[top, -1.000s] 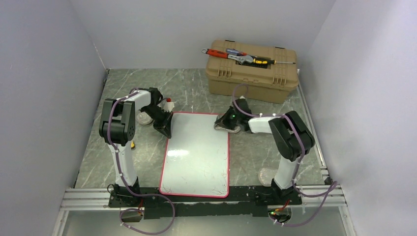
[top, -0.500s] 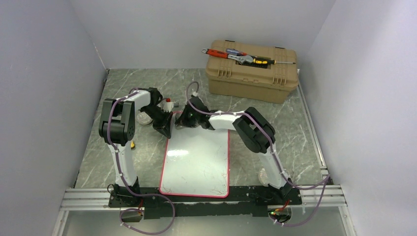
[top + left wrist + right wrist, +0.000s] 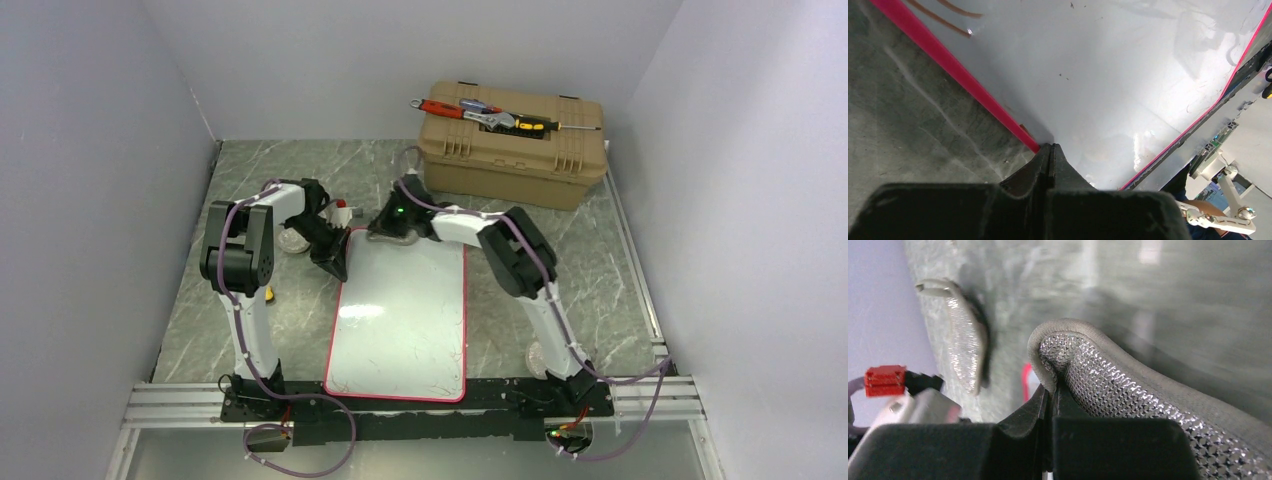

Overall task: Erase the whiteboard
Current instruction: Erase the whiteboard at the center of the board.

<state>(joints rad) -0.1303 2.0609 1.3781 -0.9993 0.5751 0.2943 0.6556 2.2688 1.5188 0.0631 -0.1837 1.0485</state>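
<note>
Looking down from above, you see the whiteboard (image 3: 400, 320) lying flat in the middle of the table (image 3: 560, 250), its long sides running away from the arm bases and its near short edge reaching the black base bar (image 3: 480, 398). Bare marble shows on both long sides, about as wide a stretch on the left as on the right. The tan toolbox (image 3: 512, 150) stands beyond the far right corner, apart from the board. Your left gripper (image 3: 338, 268) sits at the far left corner with its jaws pressed together on nothing, the tips down against the red rim (image 3: 998, 112) where it meets the table. Your right gripper (image 3: 395, 232) is at the far short edge, jaws pinched tight on the folded rim of a silver mesh pad (image 3: 1128, 385) that rests at the board's edge. A second pad (image 3: 293, 240) lies on the table just behind your left gripper. The board is glossy white with rounded corners; thin pen scribbles remain near the near end (image 3: 425, 355), brown strokes (image 3: 943, 10) show by the left rim, and a few dark specks dot the surface
</note>
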